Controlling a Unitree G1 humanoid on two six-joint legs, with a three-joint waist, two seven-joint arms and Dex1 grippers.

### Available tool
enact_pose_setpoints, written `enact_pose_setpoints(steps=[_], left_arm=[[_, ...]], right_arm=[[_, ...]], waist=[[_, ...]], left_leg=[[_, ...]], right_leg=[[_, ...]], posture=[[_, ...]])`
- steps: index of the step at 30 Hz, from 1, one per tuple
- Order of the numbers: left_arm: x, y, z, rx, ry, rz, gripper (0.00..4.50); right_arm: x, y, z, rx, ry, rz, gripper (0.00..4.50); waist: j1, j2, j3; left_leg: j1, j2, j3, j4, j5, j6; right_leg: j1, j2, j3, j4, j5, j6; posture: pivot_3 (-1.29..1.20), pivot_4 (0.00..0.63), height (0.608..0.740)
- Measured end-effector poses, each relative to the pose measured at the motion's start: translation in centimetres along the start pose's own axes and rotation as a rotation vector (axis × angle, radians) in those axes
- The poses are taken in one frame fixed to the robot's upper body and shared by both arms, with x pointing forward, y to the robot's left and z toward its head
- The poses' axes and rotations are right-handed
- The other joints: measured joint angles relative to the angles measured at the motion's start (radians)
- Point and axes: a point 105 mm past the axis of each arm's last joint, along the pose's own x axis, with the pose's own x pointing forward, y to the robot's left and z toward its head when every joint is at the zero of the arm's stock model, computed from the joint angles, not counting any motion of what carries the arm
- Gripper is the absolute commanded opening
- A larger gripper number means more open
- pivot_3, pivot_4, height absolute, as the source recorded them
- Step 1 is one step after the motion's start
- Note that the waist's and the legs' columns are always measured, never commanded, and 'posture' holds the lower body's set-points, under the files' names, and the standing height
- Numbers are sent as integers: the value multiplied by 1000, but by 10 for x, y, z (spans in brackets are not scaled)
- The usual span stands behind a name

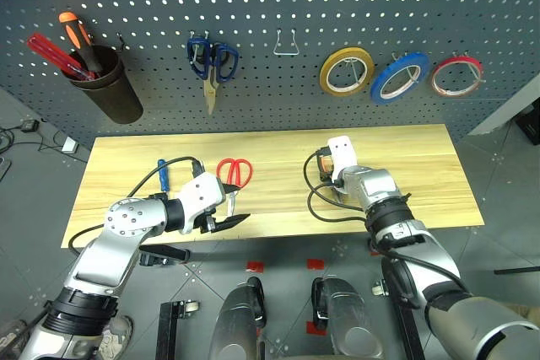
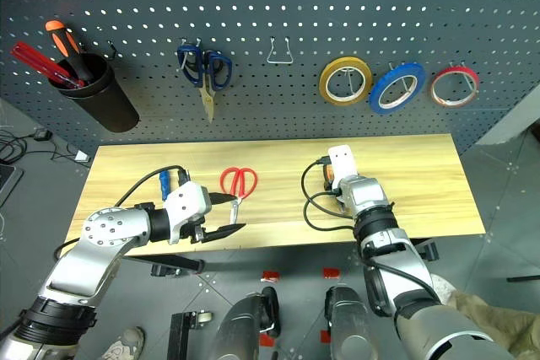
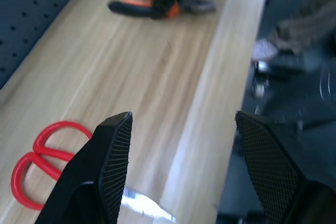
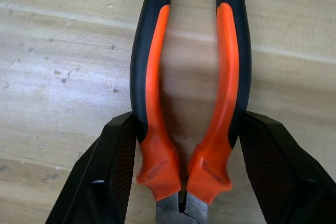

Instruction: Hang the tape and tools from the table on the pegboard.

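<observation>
Right gripper (image 4: 184,166) closes on the pliers (image 4: 189,87) near their pivot; your stiff, heavy tool has grippy rubber handles.

We cannot see most of the pliers (image 1: 324,176) in the middle of the head view, because the right gripper (image 1: 327,176) covers them. In the right wrist view their steel nose is cut off by the bottom edge. The red scissors (image 3: 44,156) lie at the lower left of the left wrist view, and one black finger (image 3: 105,171) hides part of the blade. At the upper right of that view, a blurry shoe (image 3: 265,50) shows.
</observation>
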Motion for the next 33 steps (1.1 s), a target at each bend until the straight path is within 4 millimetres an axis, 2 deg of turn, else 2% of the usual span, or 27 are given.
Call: enact_pose_setpoints(steps=[3,5,8,10,13,17,20,22,26,30,33], left_arm=[[-13,7,-5,-52,-16,69,3307],[-19,8,-7,-79,-31,103,3307],[-27,10,-5,-119,-75,165,3307],[-32,14,1,-136,-109,211,3307],[-45,25,12,-224,-199,318,3307],[-64,31,7,-305,-206,403,3307],[-70,37,10,-327,-215,437,3307],[-70,43,20,-332,-234,449,3307],[-67,47,42,-283,-224,433,3307],[-52,42,50,-282,-189,377,3307],[-44,46,64,-270,-202,358,3307]], right_arm=[[-13,3,-4,-40,-67,21,2648],[-29,4,-1,-54,-126,30,2648],[-62,15,14,-57,-269,44,2648],[-82,25,31,-53,-373,59,2648],[-118,44,74,-44,-616,84,2648],[-168,64,146,-102,-974,118,2648],[-189,73,186,-111,-1152,118,2648],[-195,79,205,-128,-1225,119,2648],[-192,89,232,-127,-1297,124,2648],[-183,87,251,-137,-1337,85,2648],[-175,84,261,-148,-1358,49,2648]], waist=[[-1,0,0],[-1,0,0],[-1,0,0],[-2,-1,-1],[-5,-2,-2],[-8,-6,-5],[-5,-13,-9],[-2,-16,-11],[3,-20,-13],[6,-20,-13],[7,-20,-13]], left_leg=[[0,0,2,-1,0,0],[-1,0,3,-1,0,-1],[-1,0,4,-1,-1,-1],[-1,1,4,0,-1,-1],[-1,5,5,0,-1,-2],[0,9,6,1,0,-5],[0,10,6,1,1,-6],[0,10,6,1,1,-6],[0,10,8,1,1,-6],[0,10,8,1,1,-6],[0,11,9,1,1,-6]], right_leg=[[-1,0,2,0,-1,1],[-3,0,4,0,-1,2],[-4,1,5,0,-1,2],[-4,2,5,0,-1,2],[-4,6,7,1,-4,7],[-5,10,7,1,-3,5],[-5,12,7,2,1,-2],[-5,12,7,1,2,-3],[-5,11,9,1,2,-3],[-5,11,9,1,2,-4],[-6,12,9,1,2,-4]], posture=[[-191,297,740],[-195,287,740],[-201,269,740],[-201,259,740],[-192,243,740],[-167,230,740],[-144,227,740],[-136,227,740],[-107,230,740],[-86,240,740],[-75,252,740]])
